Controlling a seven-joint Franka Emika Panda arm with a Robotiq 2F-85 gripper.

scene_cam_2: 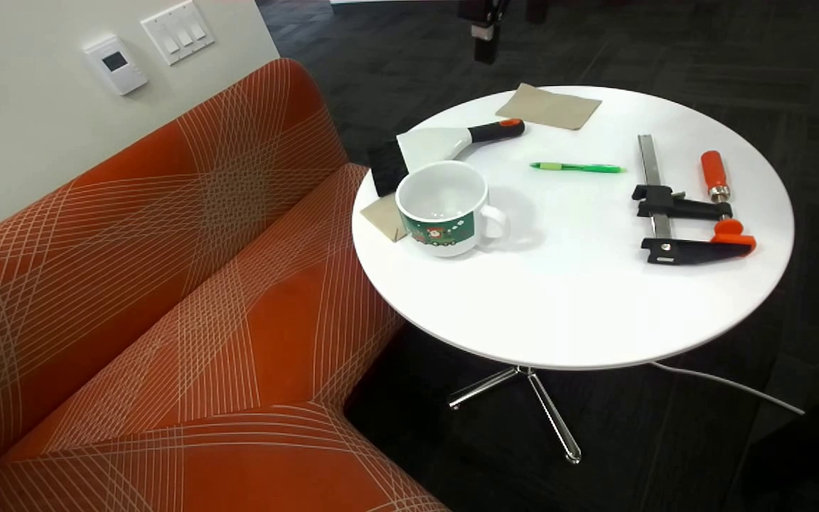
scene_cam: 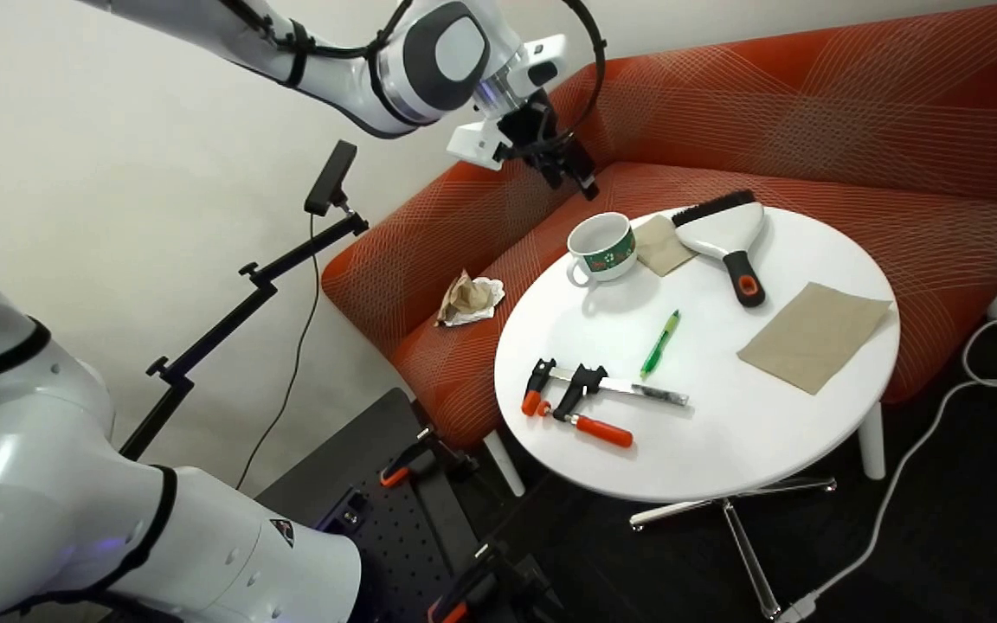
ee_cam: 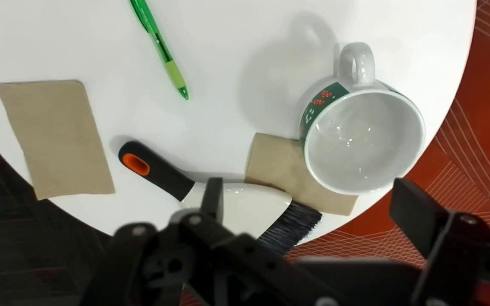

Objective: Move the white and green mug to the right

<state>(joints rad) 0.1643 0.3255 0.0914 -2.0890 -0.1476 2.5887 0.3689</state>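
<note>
The mug [scene_cam: 607, 251] is white inside and out with a green patterned band round its side. It stands upright on the round white table near the couch, and shows in an exterior view [scene_cam_2: 445, 224] and in the wrist view [ee_cam: 364, 140]. Its white handle points away from the gripper in the wrist view. Part of its base overlaps a small brown napkin there. My gripper [scene_cam: 574, 183] is open and empty, raised above the table's couch-side edge. Its fingertips [ee_cam: 309, 197] are wide apart in the wrist view, with the mug beyond them, apart from both.
A white brush [ee_cam: 245, 204] with black bristles lies beside the mug, on the small napkin [ee_cam: 279, 163]. A larger brown napkin [scene_cam: 814, 337], a green pen [scene_cam: 660, 344] and an orange-handled clamp [scene_cam: 594, 389] lie on the white table [scene_cam: 723, 450]. The orange couch [scene_cam: 810, 130] borders it.
</note>
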